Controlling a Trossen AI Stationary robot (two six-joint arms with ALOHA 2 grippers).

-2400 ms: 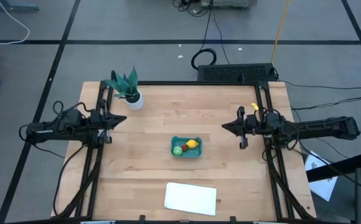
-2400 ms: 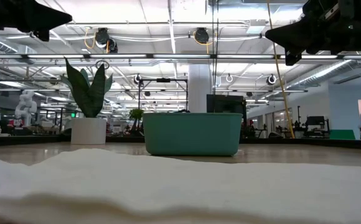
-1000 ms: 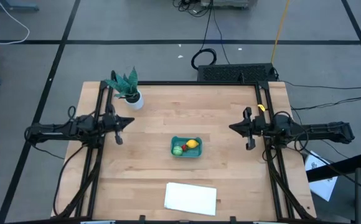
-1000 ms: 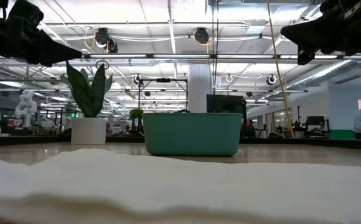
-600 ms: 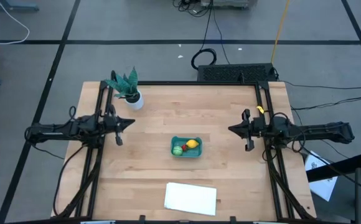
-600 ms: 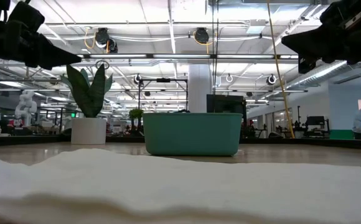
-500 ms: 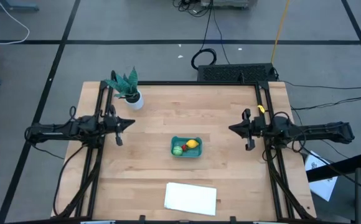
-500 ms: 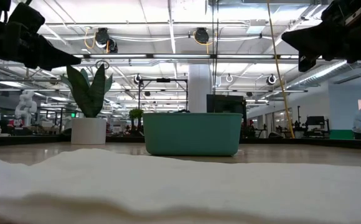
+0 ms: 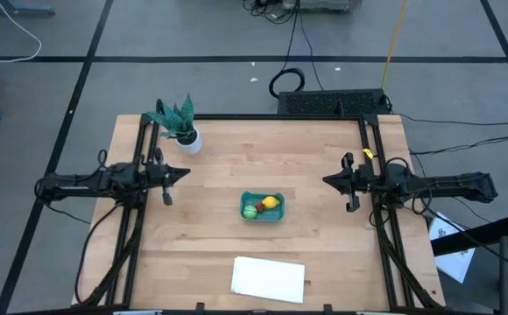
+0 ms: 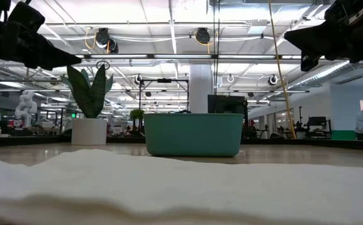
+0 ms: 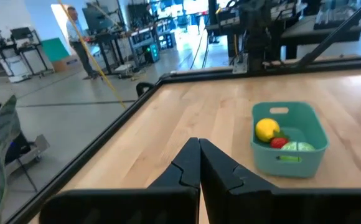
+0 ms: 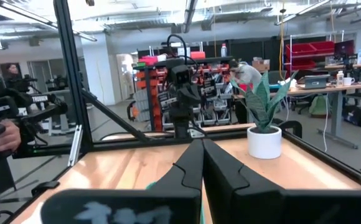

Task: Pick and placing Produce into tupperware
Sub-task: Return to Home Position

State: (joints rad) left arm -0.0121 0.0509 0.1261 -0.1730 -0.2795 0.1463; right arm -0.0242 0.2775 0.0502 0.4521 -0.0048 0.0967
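Teal tupperware (image 9: 263,218) holds 3 produce (image 9: 271,203) pieces.

1. Open table (image 9: 236,149) lies between the left end effector (image 9: 180,172) and the right end effector (image 9: 328,181). Both are raised, with their fingers pressed together.
2. The tupperware (image 9: 262,206) sits ahead of each tip, off to one side and well apart from both.
3. A potted plant (image 9: 180,127) stands near the left end effector, level with its tip, on the opposite side.
4. A flat white sheet (image 9: 269,278) lies well beyond the tupperware.
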